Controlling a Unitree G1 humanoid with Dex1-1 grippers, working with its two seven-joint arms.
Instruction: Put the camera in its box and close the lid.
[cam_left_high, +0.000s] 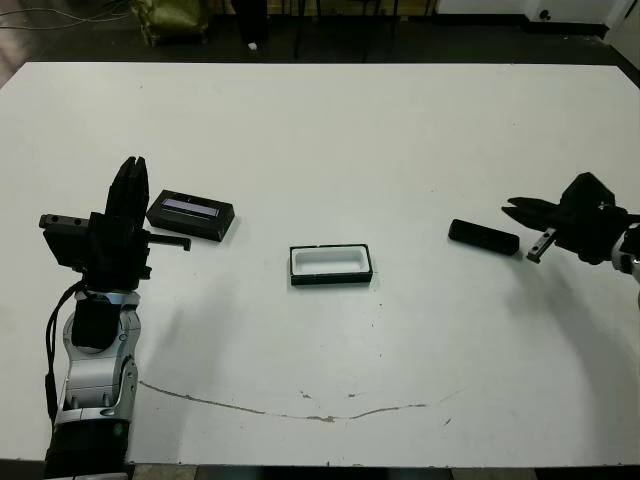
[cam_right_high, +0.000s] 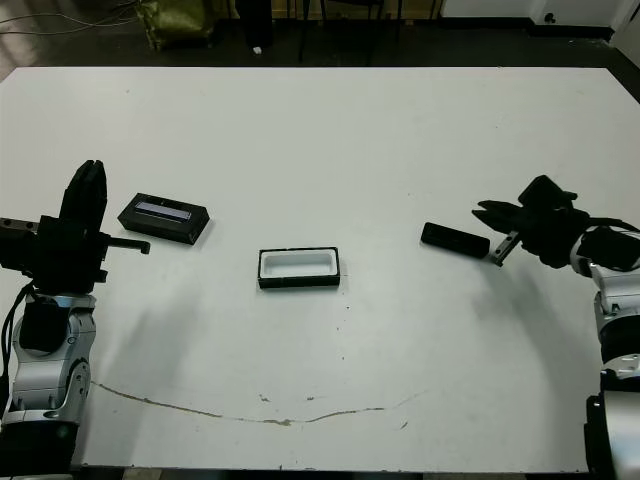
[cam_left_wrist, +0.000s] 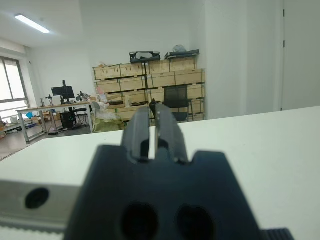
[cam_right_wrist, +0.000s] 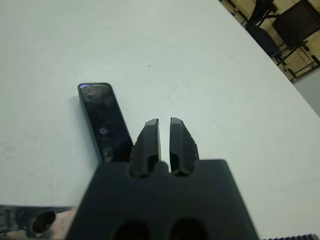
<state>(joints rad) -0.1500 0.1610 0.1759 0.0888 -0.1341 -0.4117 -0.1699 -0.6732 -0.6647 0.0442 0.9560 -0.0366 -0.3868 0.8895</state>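
The camera (cam_left_high: 484, 237), a slim black bar, lies flat on the white table at the right. My right gripper (cam_left_high: 512, 205) hovers just beside its right end, shut and holding nothing; the right wrist view shows the camera (cam_right_wrist: 102, 125) lying alongside the closed fingers (cam_right_wrist: 150, 137). In the middle of the table the box (cam_left_high: 331, 264) stands open, its white lining showing and nothing inside. Left of it lies the lid (cam_left_high: 190, 215), black with a pale strip on top. My left gripper (cam_left_high: 130, 168) points upward at the table's left, shut and empty, close to the lid's left end.
A thin dark scratch (cam_left_high: 300, 410) runs across the table near its front edge. Beyond the far edge are a dark floor and a yellowish bag (cam_left_high: 175, 18). Shelves and desks (cam_left_wrist: 150, 75) show far off in the left wrist view.
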